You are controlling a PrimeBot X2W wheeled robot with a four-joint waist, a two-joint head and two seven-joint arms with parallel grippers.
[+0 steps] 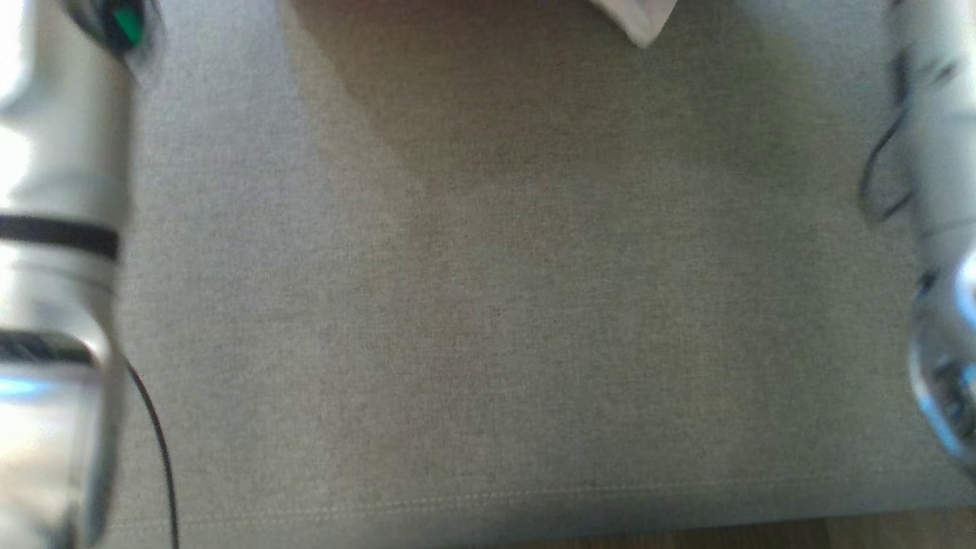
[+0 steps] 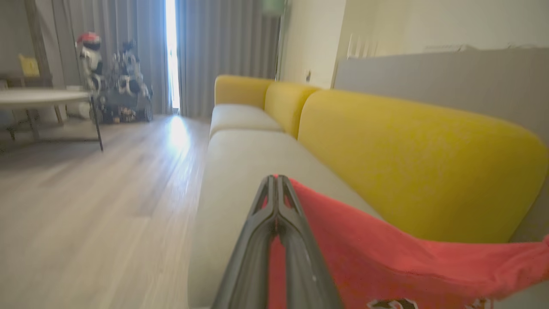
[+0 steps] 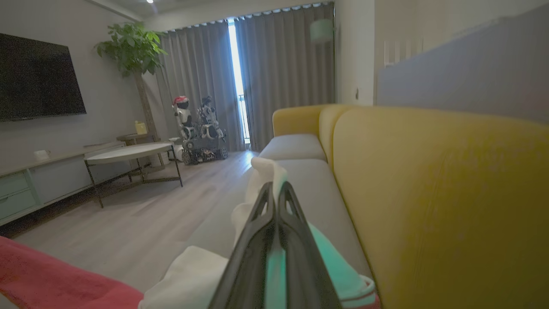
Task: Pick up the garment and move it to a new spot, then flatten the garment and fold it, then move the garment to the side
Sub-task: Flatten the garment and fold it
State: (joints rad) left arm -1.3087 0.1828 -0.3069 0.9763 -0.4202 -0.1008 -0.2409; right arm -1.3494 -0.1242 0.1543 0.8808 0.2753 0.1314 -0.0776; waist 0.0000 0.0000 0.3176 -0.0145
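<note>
Left gripper (image 2: 276, 178) has its two dark fingers pressed together with the garment (image 2: 386, 257) pinched between them. The red cloth runs off from the tips in a taut band across the front of the sofa (image 2: 407, 159), just above its grey seat cushion (image 2: 240, 159) and in front of the yellow backrest. A bit of dark and white print shows at the cloth's lower edge.

Right gripper (image 3: 275, 189) is likewise closed tight. White and teal fabric with a red hem bunches against both sides of its fingers and rises past the tips, over the sofa's seat, and it looks clamped there. More red cloth lies low in the right wrist view, on the side away from the sofa's back.

From the head, the seat cushion lies below, with the pale left forearm (image 1: 53, 229) and right forearm (image 1: 938, 152) at either side of it. A white corner of cloth (image 1: 640, 23) pokes in at the far edge, toward the sofa's far end.

Out from the sofa's front stretches a wooden floor (image 3: 141, 223). A round coffee table (image 3: 128, 152) stands on it, well apart from the sofa. Grey curtains (image 3: 283, 73) hang beyond the sofa's far end, with another robot (image 3: 197, 128) parked near them, and a potted plant (image 3: 128, 47) and a wall television (image 3: 38, 81) face the sofa.
</note>
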